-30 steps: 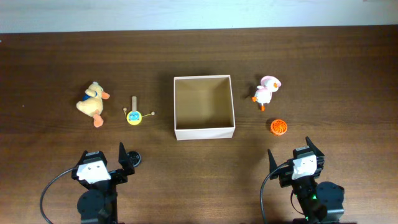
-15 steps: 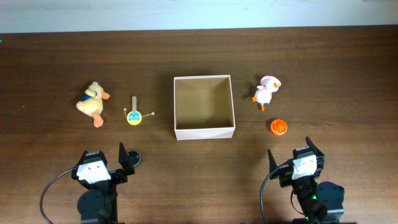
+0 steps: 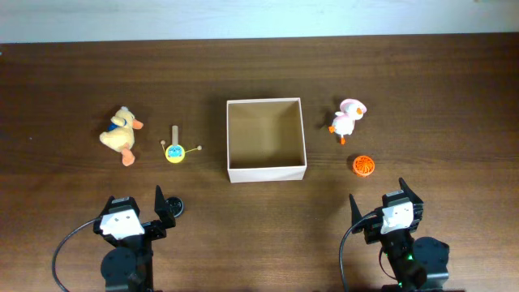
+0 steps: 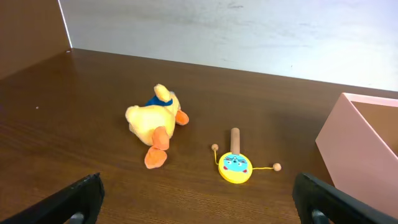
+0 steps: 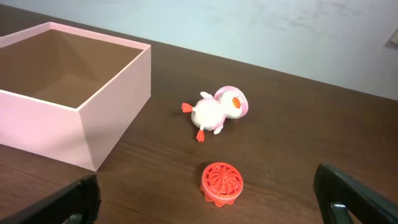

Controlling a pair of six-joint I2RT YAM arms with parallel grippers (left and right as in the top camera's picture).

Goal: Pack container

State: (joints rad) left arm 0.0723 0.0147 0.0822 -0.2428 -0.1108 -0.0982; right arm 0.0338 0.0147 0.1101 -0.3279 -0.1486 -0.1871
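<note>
The container point(image 3: 229, 138) is a square open box, white outside and tan inside, empty at the table's middle; it also shows in the left wrist view point(image 4: 354, 140) and right wrist view point(image 5: 112, 118). A yellow plush duck point(image 3: 120, 134) point(image 4: 152, 121) and a yellow rattle drum with a wooden handle point(image 3: 175, 151) point(image 4: 234, 165) lie left of it. A white and pink duck point(image 3: 348, 118) point(image 5: 217, 112) and an orange lattice ball point(image 3: 363, 165) point(image 5: 222, 182) lie right of it. My left gripper point(image 3: 166, 209) point(image 4: 202, 202) and right gripper point(image 3: 381, 209) point(image 5: 208, 202) are open and empty near the front edge.
A pale wall point(image 4: 249, 31) runs behind the dark wooden table's far edge. The toys sit well apart from each other on both sides of the box.
</note>
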